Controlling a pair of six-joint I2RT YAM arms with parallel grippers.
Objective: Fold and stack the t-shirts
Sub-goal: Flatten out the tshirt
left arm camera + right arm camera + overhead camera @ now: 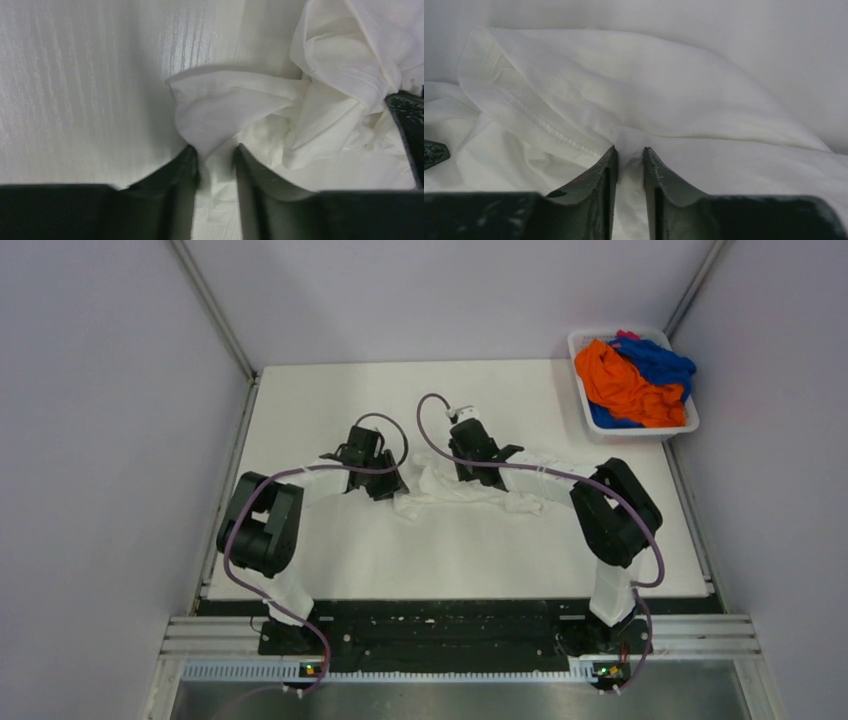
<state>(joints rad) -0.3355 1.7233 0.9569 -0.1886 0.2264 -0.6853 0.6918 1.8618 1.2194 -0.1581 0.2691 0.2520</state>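
top external: left gripper point(390, 488) and right gripper point(480, 478) pinch white t-shirt point(445, 498)

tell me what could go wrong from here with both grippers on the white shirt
1. The left gripper pinches only a small tip of the shirt, which may slip out when lifted.
2. The shirt lies crumpled between the two arms, so pulling could spread it twisted rather than flat.
3. The right gripper bites a raised fold and may catch two layers at once.
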